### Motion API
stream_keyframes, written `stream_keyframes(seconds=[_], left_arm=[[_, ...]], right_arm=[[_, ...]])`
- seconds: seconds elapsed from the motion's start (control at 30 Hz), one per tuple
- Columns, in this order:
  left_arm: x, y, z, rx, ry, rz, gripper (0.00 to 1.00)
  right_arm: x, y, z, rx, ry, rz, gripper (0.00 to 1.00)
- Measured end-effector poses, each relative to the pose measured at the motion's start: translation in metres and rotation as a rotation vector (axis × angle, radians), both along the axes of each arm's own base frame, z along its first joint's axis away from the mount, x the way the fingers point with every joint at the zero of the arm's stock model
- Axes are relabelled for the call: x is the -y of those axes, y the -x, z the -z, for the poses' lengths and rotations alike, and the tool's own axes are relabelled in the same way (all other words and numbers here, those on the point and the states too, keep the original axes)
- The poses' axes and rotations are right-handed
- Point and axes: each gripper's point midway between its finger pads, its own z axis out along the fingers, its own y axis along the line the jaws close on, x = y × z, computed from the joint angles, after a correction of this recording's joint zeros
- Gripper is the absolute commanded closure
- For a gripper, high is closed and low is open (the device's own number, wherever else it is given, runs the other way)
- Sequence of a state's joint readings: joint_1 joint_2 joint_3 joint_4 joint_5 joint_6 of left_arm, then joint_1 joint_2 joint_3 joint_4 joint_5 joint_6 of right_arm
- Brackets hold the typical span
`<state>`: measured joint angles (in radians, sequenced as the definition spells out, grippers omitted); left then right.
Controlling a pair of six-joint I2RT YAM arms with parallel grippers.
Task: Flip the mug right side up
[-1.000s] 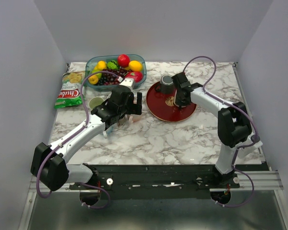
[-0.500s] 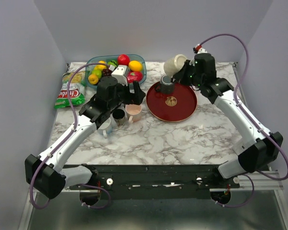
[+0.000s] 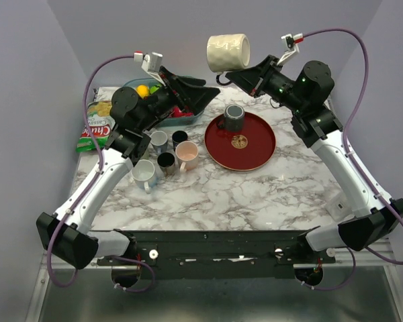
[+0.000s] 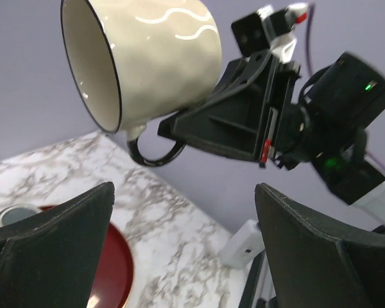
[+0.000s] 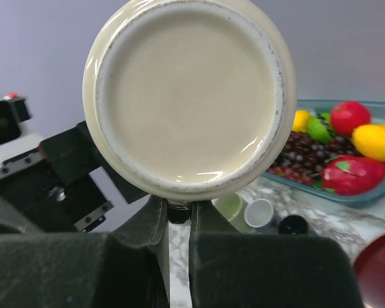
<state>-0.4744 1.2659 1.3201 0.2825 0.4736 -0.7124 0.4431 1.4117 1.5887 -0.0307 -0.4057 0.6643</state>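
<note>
The right gripper (image 3: 223,79), clamped on the handle of the cream mug (image 3: 228,52), is holding it sideways high above the worktop, having raised it from the red plate. The left gripper (image 3: 200,97), jaws wide apart, is rising to face the mug's mouth; uprighting appears about half done.

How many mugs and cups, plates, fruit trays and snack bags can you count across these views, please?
Mugs and cups: 8, counting the cream mug held in the air
Red plate: 1
Fruit tray: 1
Chip bag: 1
Total: 11
</note>
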Motion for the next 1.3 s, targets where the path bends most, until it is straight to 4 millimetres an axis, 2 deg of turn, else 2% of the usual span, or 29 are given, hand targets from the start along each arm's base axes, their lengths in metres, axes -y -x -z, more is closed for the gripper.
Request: stream_keyframes(seconds=[0.1, 0.23, 0.3, 0.33, 0.43, 0.47, 0.5, 0.57, 0.73, 0.83, 1.0, 1.03, 1.07, 1.1, 1.23, 1.3], left_arm=[[0.002, -0.001, -0.02, -0.006, 0.107, 0.061, 0.01], [0.006, -0.007, -0.025, -0.067, 0.204, 0.132, 0.03], [0.007, -0.009, -0.026, -0.09, 0.231, 0.157, 0.08], [0.008, -0.008, -0.027, -0.098, 0.245, 0.17, 0.15], [0.008, -0.005, -0.032, -0.105, 0.274, 0.2, 0.25], [0.008, -0.004, -0.034, -0.102, 0.283, 0.209, 0.32], [0.009, -0.003, -0.037, -0.103, 0.293, 0.22, 0.34], [0.009, -0.002, -0.042, -0.096, 0.307, 0.236, 0.42], [0.011, -0.003, -0.046, -0.104, 0.336, 0.269, 0.49], [0.013, -0.002, -0.047, -0.111, 0.341, 0.285, 0.58], [0.015, -0.002, -0.045, -0.118, 0.341, 0.299, 0.77], [0.015, -0.002, -0.044, -0.12, 0.341, 0.304, 0.9], [0.016, -0.002, -0.044, -0.12, 0.341, 0.305, 0.97], [0.017, -0.002, -0.044, -0.125, 0.342, 0.31, 1.0], [0.02, -0.006, -0.045, -0.124, 0.337, 0.32, 1.0], [0.021, -0.007, -0.043, -0.127, 0.329, 0.318, 1.0]], right_arm=[[-0.006, 0.011, -0.017, 0.032, -0.056, -0.065, 0.99], [-0.01, 0.022, -0.034, 0.068, -0.103, -0.128, 0.99], [-0.012, 0.027, -0.039, 0.078, -0.112, -0.152, 0.99], [-0.012, 0.03, -0.041, 0.085, -0.114, -0.163, 0.99], [-0.013, 0.037, -0.049, 0.105, -0.121, -0.195, 0.99], [-0.014, 0.039, -0.051, 0.111, -0.123, -0.207, 0.99], [-0.014, 0.041, -0.052, 0.117, -0.125, -0.216, 0.99], [-0.015, 0.045, -0.053, 0.122, -0.127, -0.235, 0.99], [-0.018, 0.049, -0.053, 0.121, -0.127, -0.266, 0.99], [-0.019, 0.049, -0.052, 0.119, -0.126, -0.277, 0.99], [-0.021, 0.049, -0.05, 0.116, -0.125, -0.288, 0.99], [-0.021, 0.048, -0.05, 0.114, -0.124, -0.287, 0.99], [-0.02, 0.047, -0.049, 0.113, -0.124, -0.285, 0.99], [-0.02, 0.046, -0.049, 0.114, -0.123, -0.283, 0.99], [-0.018, 0.043, -0.048, 0.128, -0.111, -0.271, 0.99], [-0.017, 0.042, -0.046, 0.126, -0.103, -0.264, 0.9]])
